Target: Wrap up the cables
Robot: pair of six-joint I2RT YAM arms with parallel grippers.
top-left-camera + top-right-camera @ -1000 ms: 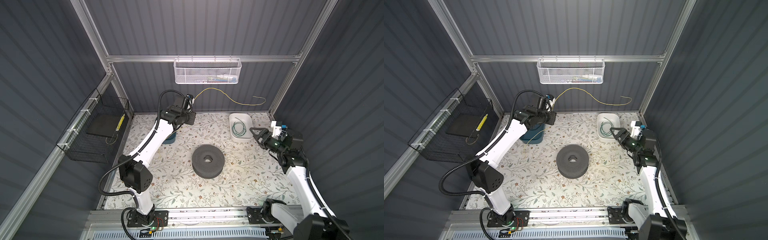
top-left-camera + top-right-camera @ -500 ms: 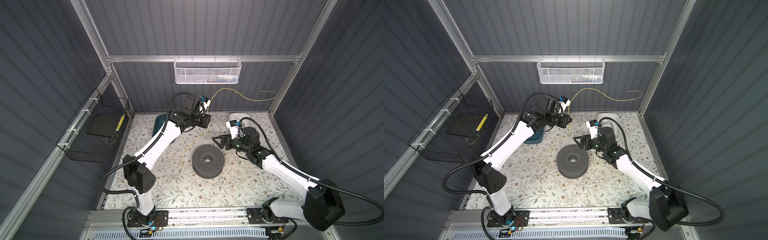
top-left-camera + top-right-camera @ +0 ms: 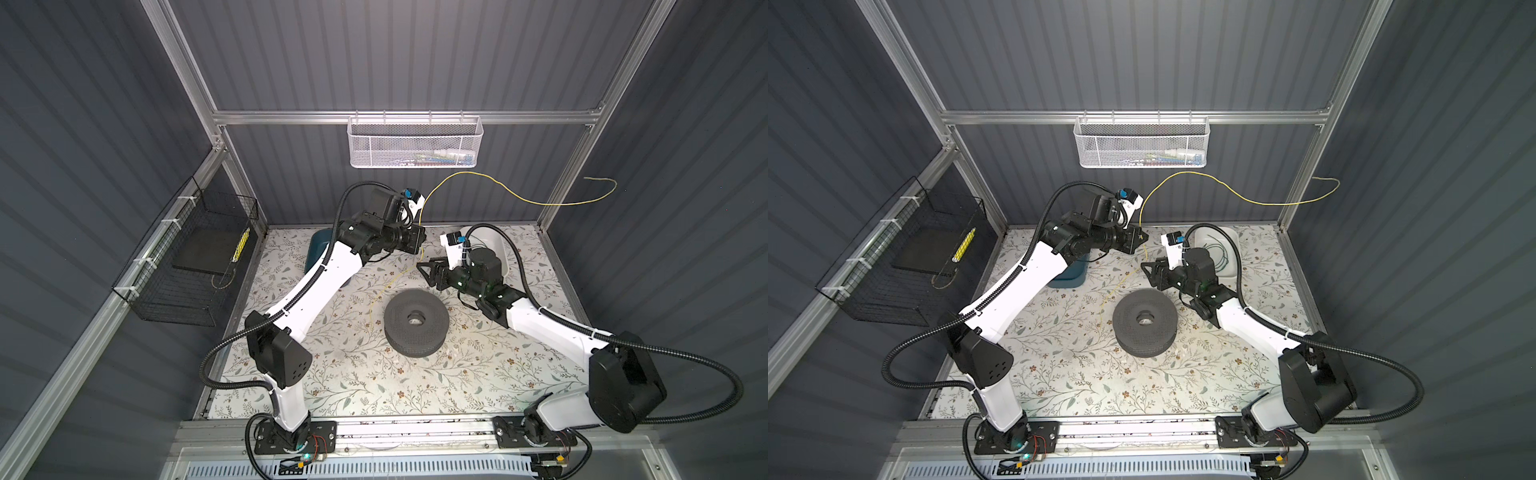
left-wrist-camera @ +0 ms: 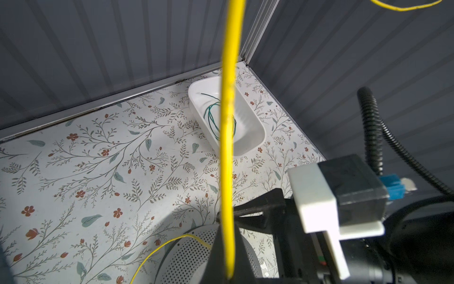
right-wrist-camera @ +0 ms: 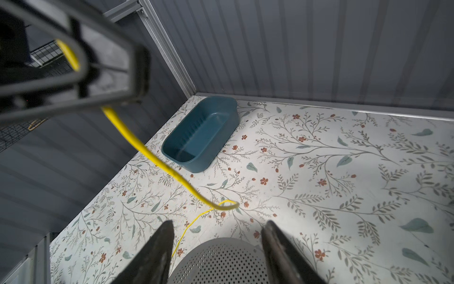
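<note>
The yellow cable (image 3: 519, 199) (image 3: 1246, 198) arcs from my left gripper (image 3: 419, 243) (image 3: 1142, 239) up along the back wall. Its lower part (image 5: 147, 152) hangs to the table beside the grey perforated spool (image 3: 399, 316) (image 5: 221, 263). In the left wrist view that gripper (image 4: 227, 236) is shut on the yellow cable (image 4: 228, 123). My right gripper (image 3: 422, 270) (image 5: 218, 222) hovers open over the spool's far edge. The cable's bend lies just beyond its fingertips, with nothing between them. The dark green cable (image 3: 1219, 249) (image 4: 211, 118) lies coiled in the white tray (image 3: 1233, 239).
A dark blue tub (image 3: 320, 249) (image 5: 201, 135) stands at the back left, partly under the left arm. A white mesh basket (image 3: 413, 143) hangs on the back wall and a black wire basket (image 3: 195, 257) on the left wall. The floral table (image 3: 374, 386) reaches the front rail.
The right arm swung from beside the white tray to the middle over the spool, and its jaws narrowed. The left gripper carried the yellow cable rightward toward the centre; the free end moved right.
</note>
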